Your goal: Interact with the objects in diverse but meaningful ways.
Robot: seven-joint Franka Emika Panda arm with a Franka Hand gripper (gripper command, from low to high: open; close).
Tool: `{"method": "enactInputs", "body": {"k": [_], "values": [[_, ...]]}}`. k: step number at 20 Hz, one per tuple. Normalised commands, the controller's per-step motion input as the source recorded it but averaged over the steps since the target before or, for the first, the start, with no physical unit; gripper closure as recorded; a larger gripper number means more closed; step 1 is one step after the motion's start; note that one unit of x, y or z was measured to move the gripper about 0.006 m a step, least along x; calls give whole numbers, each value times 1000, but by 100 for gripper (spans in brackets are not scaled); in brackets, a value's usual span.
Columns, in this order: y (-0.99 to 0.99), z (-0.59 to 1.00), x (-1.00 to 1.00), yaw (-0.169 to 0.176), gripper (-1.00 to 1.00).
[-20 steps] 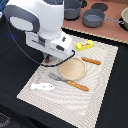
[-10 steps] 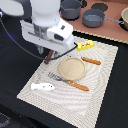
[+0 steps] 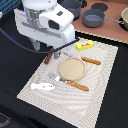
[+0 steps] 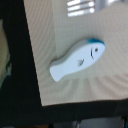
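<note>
A small white fish-shaped piece (image 3: pixel 42 86) (image 4: pixel 77 60) with a pale-blue head lies flat on the striped placemat (image 3: pixel 100 95), near its corner at the exterior view's left. A dark-brown stick (image 3: pixel 48 58) lies on the mat's left edge, partly under the arm. Beside the plate, at the mat's back, sits a flat yellow packet (image 3: pixel 85 45). My gripper (image 3: pixel 36 46) hangs above the dark table just off the mat, well above the white piece. Its fingers are mostly hidden by the white wrist body. Part of one shows at the left edge of the wrist view.
A tan round plate (image 3: pixel 72 68) sits mid-mat with an orange-handled knife (image 3: pixel 91 61) behind it and an orange-handled fork (image 3: pixel 75 85) in front. Grey pots (image 3: pixel 93 19) stand on the counter at the back.
The arm has risen and drawn back toward the exterior view's upper left. The things on the mat lie where they were.
</note>
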Motion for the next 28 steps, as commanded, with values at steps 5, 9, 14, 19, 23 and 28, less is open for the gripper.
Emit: {"method": "enactInputs", "body": {"k": [5,9,14,19,23,28], "values": [[-206,112,181,-261,-100],[-164,9,176,-283,-100],[-444,-27,409,-175,-100],[-587,-235,412,-39,-100],[-630,-192,443,-28,-100],[-353,-322,339,-8,-100]]}}
